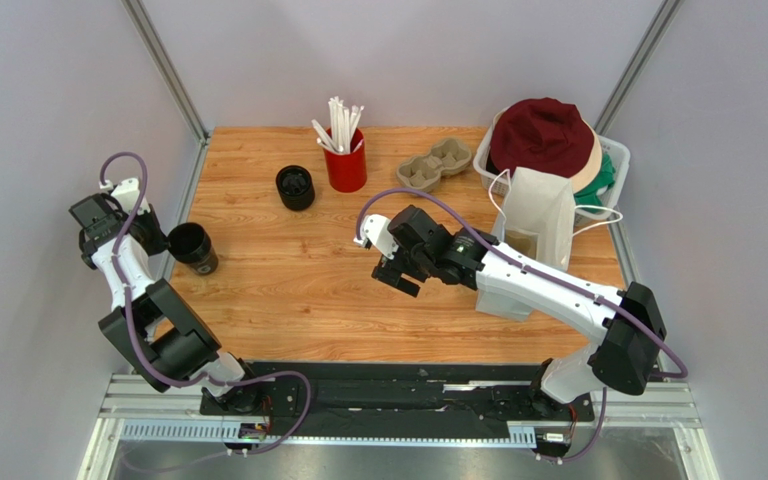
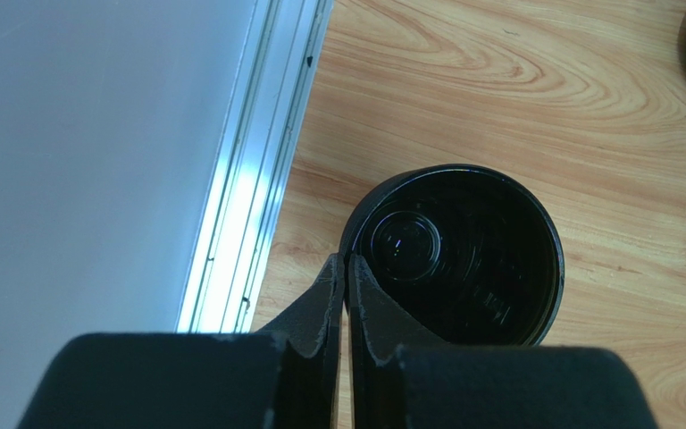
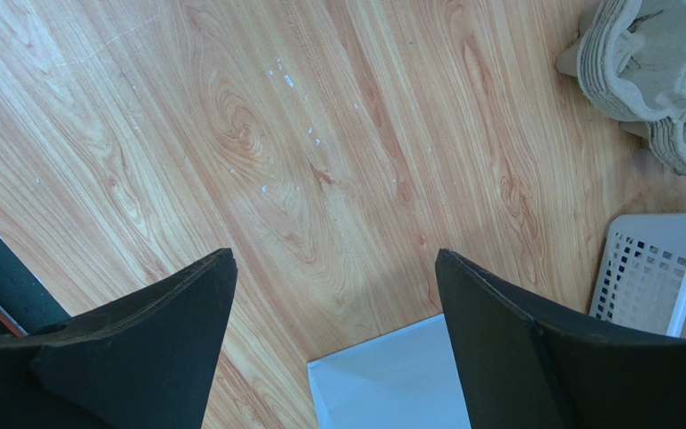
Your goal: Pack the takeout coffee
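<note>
Pinched the small, black cup (image 2: 459, 261) by its rim wall in the near-shut left gripper (image 2: 347, 266) (likely light and easily crushed, so gently).

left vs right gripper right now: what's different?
Left gripper is pinched shut on the rim of the coffee cup; right gripper is wide open, holding nothing. Left sits at the table edge; right hangs mid-table beside the white bag. Both point down.
</note>
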`<state>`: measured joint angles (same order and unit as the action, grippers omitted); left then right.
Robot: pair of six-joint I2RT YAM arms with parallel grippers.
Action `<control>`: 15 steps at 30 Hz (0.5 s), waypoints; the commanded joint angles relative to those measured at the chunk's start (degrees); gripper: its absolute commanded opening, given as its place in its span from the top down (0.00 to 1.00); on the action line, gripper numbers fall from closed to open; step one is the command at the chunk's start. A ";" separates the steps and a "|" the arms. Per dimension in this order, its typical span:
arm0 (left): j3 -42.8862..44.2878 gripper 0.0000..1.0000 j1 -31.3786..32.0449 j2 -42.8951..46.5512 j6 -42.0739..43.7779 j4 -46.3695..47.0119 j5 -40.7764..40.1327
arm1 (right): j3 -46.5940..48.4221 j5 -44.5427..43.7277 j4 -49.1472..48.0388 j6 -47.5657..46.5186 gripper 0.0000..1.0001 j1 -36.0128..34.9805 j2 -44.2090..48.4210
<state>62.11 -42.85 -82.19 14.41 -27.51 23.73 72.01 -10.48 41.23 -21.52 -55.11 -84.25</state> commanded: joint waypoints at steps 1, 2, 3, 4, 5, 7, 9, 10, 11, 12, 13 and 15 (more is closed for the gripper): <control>-0.67 0.95 -0.57 2.74 0.18 1.14 1.85 | -0.20 -0.95 -2.47 -0.89 0.12 -0.43 -0.30; -0.76 0.95 -0.57 3.00 0.09 1.14 2.02 | -0.29 -0.95 -2.47 -0.98 0.12 -0.43 -0.30; -0.93 0.95 -0.57 3.26 0.00 1.14 2.11 | -0.20 -0.86 -2.39 -0.89 0.12 -0.43 -0.30; -0.93 0.95 -0.57 3.79 -0.17 1.14 2.38 | -0.29 -0.94 -2.47 -0.98 0.12 -0.43 -0.39; -1.02 0.96 -0.57 4.14 -0.26 1.05 2.64 | -0.29 -1.03 -2.47 -0.89 0.12 -0.52 -0.39; -1.20 0.98 -0.57 5.02 -0.53 0.96 3.17 | -0.38 -1.21 -2.47 -1.07 0.12 -0.70 -0.39; -1.29 0.98 -0.57 5.72 -1.05 0.88 3.78 | -0.29 -1.30 -2.47 -1.07 0.12 -0.70 -0.48; -1.37 0.99 -0.57 6.34 -1.14 0.96 3.96 | -0.29 -1.30 -2.47 -0.98 0.12 -0.79 -0.57; -1.37 0.99 -0.57 6.52 -1.40 0.96 4.22 | -0.29 -1.30 -2.47 -0.98 0.12 -0.79 -0.57; -1.29 0.99 -0.57 6.78 -1.67 0.88 4.40 | -0.29 -1.38 -2.47 -0.98 0.12 -0.79 -0.65; -1.11 0.99 -0.57 7.13 -1.76 0.70 4.40 | -0.29 -1.47 -2.47 -0.98 0.12 -0.87 -0.74; -0.76 0.99 -0.65 7.31 -1.93 0.35 4.49 | -0.29 -1.56 -2.47 -1.07 0.12 -0.87 -0.83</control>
<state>60.64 -42.85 -77.60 13.54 -27.77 25.87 72.01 -11.03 41.17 -22.15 -55.48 -84.36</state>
